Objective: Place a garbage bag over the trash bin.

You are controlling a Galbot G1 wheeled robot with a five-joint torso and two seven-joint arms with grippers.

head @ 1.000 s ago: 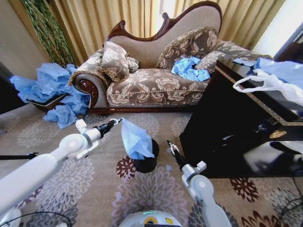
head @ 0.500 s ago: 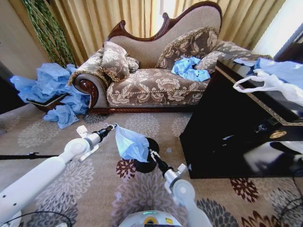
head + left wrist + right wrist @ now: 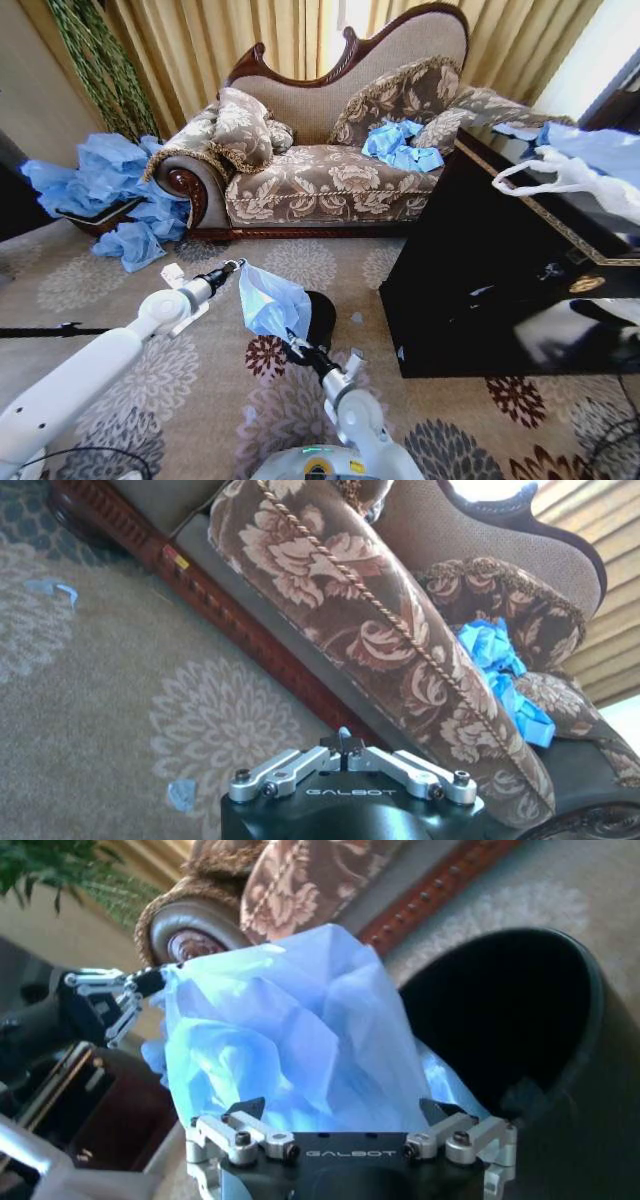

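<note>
Right end effector (image 3: pixel 291 346), open, has moved under the garbage bag (image 3: pixel 271 303); left end effector (image 3: pixel 236 265) still pinches it

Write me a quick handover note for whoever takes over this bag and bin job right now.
Left claw: shut on the top corner of the garbage bag, holding it up over the carpet.
Right claw: open, pushed up against the bag's lower edge, beside the trash bin.
Bin: upright on the carpet in front of the sofa, partly hidden behind the bag.
Done: bag lifted and brought to the bin.
Left: open the bag's mouth and pull it over the bin's rim; it is not on yet.
</note>
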